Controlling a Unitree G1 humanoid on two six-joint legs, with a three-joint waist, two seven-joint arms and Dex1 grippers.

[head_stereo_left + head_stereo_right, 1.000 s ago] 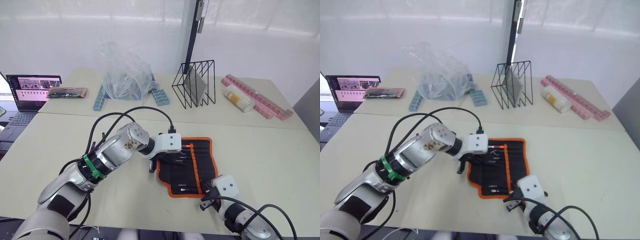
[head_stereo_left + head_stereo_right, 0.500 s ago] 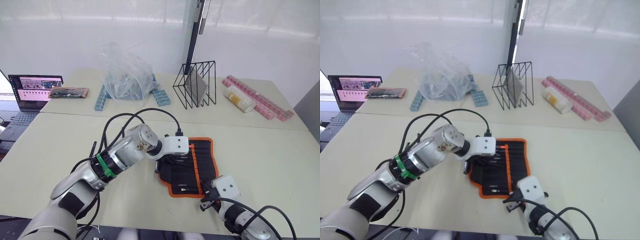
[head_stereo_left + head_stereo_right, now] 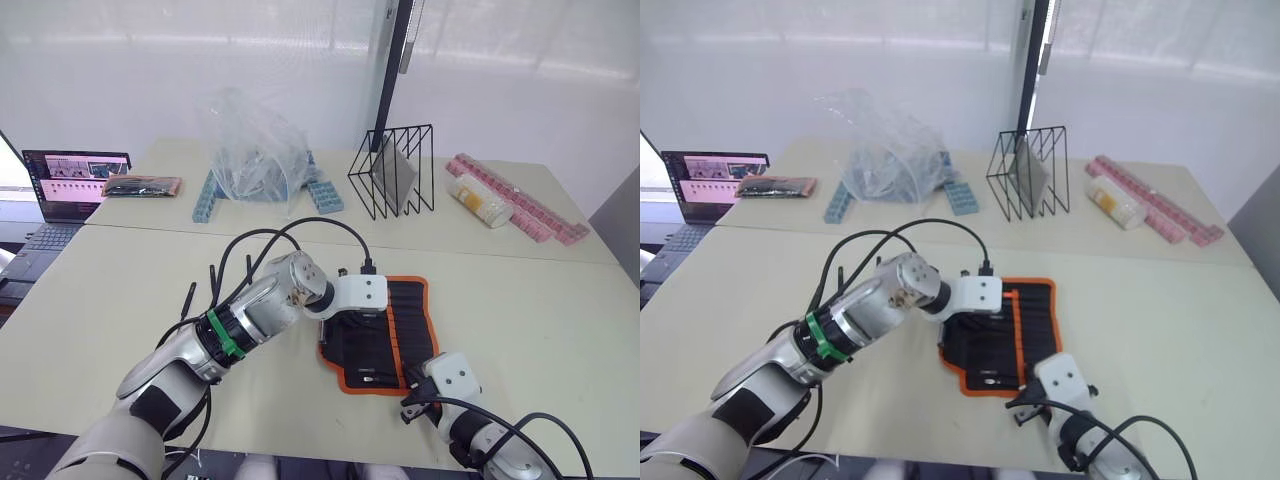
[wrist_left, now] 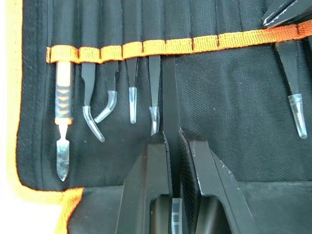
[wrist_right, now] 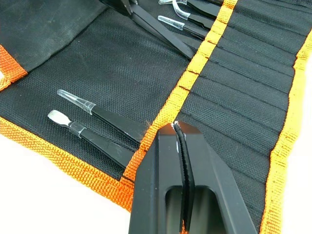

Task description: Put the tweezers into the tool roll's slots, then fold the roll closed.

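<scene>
The tool roll [image 3: 388,330] lies open on the near table, black with orange trim. My left gripper [image 4: 171,134] hovers over its left half, shut on a slim black pair of tweezers [image 4: 169,92]. The tip of that pair reaches under the orange strip [image 4: 204,43] that runs across the slots. Several other tweezers [image 4: 132,83] with clear tip caps sit in neighbouring slots, beside an orange-handled tool [image 4: 62,119]. My right gripper [image 5: 174,126] is shut with nothing in it. Its tips rest on the orange strip at the roll's near right corner [image 3: 412,385].
On the far table stand a black wire rack [image 3: 392,168], a crumpled plastic bag [image 3: 255,150], blue trays [image 3: 322,193] and pink pill boxes [image 3: 520,205]. A laptop [image 3: 70,185] and a small orange-edged pouch [image 3: 140,186] lie at far left.
My left arm has moved to the right, bringing the gripper and its tweezers from the roll's left edge in over the slots. The right gripper has stayed put.
</scene>
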